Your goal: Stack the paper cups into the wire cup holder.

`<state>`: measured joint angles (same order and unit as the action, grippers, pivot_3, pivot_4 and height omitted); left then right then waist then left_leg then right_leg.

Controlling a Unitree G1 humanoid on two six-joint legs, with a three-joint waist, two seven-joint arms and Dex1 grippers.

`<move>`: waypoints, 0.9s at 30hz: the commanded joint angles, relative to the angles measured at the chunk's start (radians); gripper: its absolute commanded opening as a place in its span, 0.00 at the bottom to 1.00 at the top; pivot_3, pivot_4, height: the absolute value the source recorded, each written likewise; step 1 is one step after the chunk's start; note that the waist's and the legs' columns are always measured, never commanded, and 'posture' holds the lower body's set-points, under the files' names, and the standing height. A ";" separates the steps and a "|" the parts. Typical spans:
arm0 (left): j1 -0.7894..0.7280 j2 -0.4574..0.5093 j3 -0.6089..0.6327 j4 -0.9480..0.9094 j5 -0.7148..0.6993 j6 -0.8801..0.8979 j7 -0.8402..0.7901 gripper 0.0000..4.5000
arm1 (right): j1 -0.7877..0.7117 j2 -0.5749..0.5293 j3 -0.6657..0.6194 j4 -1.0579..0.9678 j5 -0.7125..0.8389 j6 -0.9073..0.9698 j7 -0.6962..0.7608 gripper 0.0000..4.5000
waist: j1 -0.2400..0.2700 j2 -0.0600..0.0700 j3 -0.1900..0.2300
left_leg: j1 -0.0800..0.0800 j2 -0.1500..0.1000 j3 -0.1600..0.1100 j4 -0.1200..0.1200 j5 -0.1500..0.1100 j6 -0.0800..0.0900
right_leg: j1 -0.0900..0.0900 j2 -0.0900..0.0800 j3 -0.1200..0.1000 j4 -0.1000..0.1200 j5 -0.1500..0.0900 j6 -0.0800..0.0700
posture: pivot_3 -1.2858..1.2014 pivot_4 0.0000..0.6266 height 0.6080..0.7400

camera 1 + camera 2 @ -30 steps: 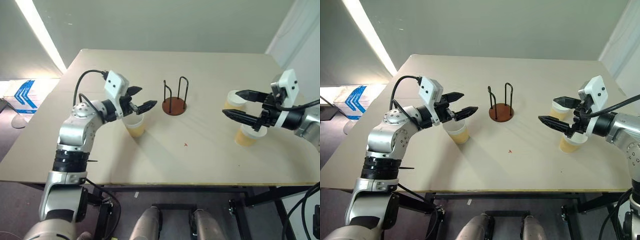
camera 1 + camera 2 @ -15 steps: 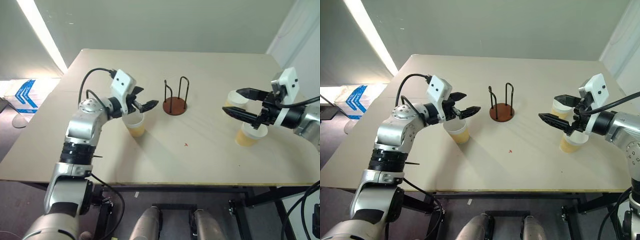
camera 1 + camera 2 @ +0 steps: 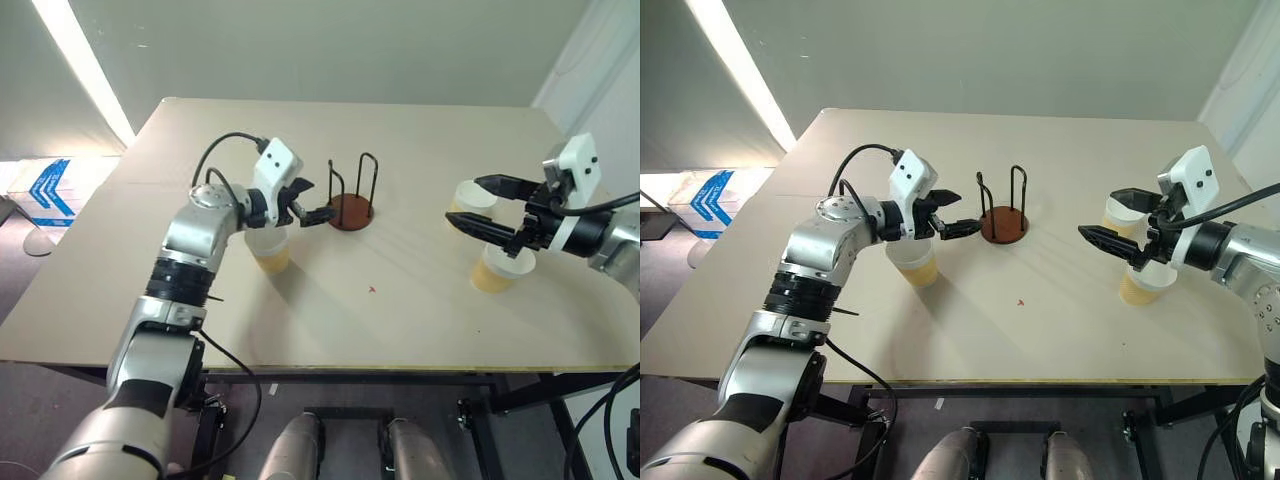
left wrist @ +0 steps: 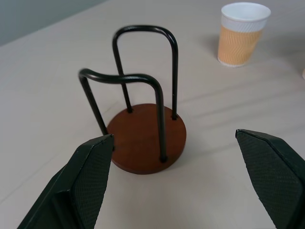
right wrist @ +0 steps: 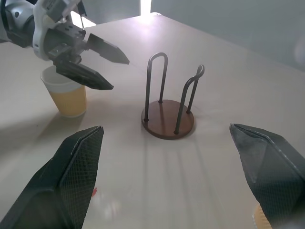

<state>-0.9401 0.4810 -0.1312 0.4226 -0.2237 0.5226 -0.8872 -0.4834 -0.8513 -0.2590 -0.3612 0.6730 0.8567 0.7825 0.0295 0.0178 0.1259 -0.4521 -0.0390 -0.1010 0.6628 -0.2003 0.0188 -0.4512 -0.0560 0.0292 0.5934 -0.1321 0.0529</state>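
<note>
Toward the left edge of the table (image 3: pixel 420 330), one of the paper cups (image 3: pixel 269 250) is seen standing upright, and the left gripper (image 3: pixel 312 203) is held above and just past it, its two black fingers spread wide with nothing between them. The gripper is aimed at the wire cup holder (image 3: pixel 351 203), which stands near the middle of the table, closer to the far edge, with no cup in it; in the left wrist view the holder's base is framed between the open fingers but is not touched. A risk is judged here: if the reach is carried on toward the holder, the thin wire loops could be struck and the light base pushed or tipped, and the cup beneath the wrist could be knocked over by the arm, since it appears to sit very close under it, though the gap cannot be read with confidence from above. Nearer the right edge, two more paper cups are found, one (image 3: pixel 471 199) farther back and one (image 3: pixel 492 270) closer to the front. The right gripper (image 3: pixel 480 202) is held over them, fully open and empty, one finger passing well above each cup; a careless drop there could crush a rim or topple both.
</note>
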 commanded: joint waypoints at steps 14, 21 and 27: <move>-0.130 -0.153 0.004 0.227 0.098 -0.106 0.090 1.00 | 0.021 -0.030 -0.049 -0.046 0.025 -0.001 -0.034 0.99 | 0.007 0.000 0.000 | -0.001 -0.001 0.001 0.001 0.001 0.002 | 0.000 -0.001 0.001 -0.001 0.004 0.008 | 0.52 0.24 1.00; -0.166 -0.219 0.010 0.336 0.124 -0.159 0.150 1.00 | 0.035 -0.026 -0.061 -0.068 0.039 0.003 -0.052 0.99 | 0.008 0.000 0.000 | -0.001 0.000 0.002 0.001 0.001 0.002 | 0.000 -0.001 0.001 -0.001 0.005 0.012 | 0.52 0.24 1.00; -0.204 -0.265 0.017 0.432 0.144 -0.226 0.182 1.00 | 0.052 -0.023 -0.070 -0.087 0.054 0.005 -0.068 0.99 | 0.009 0.000 0.000 | -0.001 -0.001 0.003 0.001 0.001 0.002 | 0.000 -0.001 0.001 -0.001 0.005 0.014 | 0.52 0.24 1.00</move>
<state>-1.1056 0.2252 -0.1314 0.8473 -0.0840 0.3320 -0.7155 -0.4283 -0.8677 -0.2803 -0.4122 0.7100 0.8656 0.7258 0.0387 0.0176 0.1260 -0.4530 -0.0397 -0.0985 0.6644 -0.1992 0.0204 -0.4506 -0.0567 0.0305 0.5922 -0.1272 0.0667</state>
